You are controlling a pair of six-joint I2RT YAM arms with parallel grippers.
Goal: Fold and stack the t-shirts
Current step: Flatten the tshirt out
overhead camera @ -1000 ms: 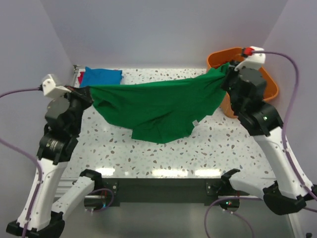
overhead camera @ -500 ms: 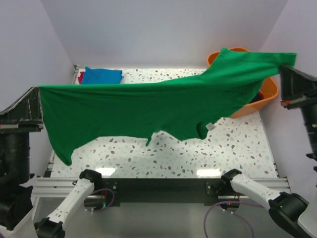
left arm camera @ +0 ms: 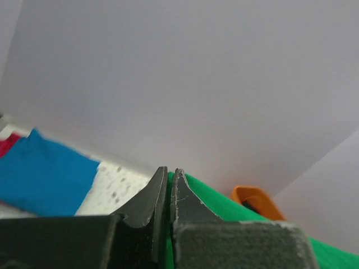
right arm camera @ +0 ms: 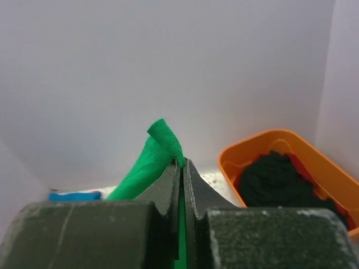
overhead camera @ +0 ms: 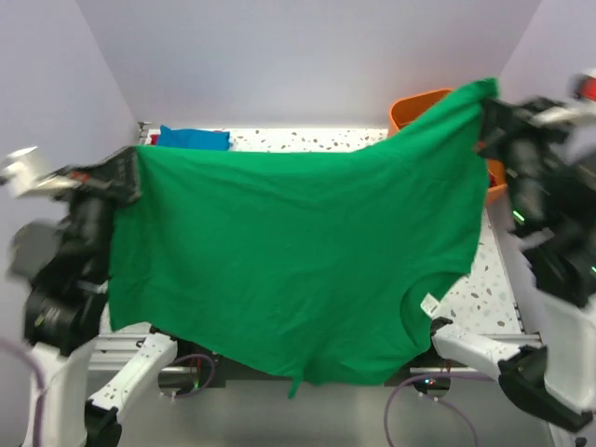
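Observation:
The bright green t-shirt (overhead camera: 298, 261) hangs spread out in the air between both arms, its lower edge past the table's near edge, a small white label (overhead camera: 431, 303) at its lower right. My left gripper (overhead camera: 133, 174) is shut on its upper left corner; the green cloth (left arm camera: 224, 204) shows between the fingers in the left wrist view. My right gripper (overhead camera: 486, 110) is shut on its upper right corner (right arm camera: 154, 157). A folded blue t-shirt (overhead camera: 193, 139) lies at the back left on a red one (left arm camera: 8, 143). A black t-shirt (right arm camera: 280, 179) lies in the tub.
The orange plastic tub (overhead camera: 419, 104) stands at the back right, mostly behind the green cloth; it also shows in the right wrist view (right arm camera: 328, 168). The speckled table (overhead camera: 484, 279) shows only at the right and back edges. Lilac walls close in three sides.
Both arms have lifted. The green shirt has gone from a stretched band over the table to a wide hanging sheet that covers most of it.

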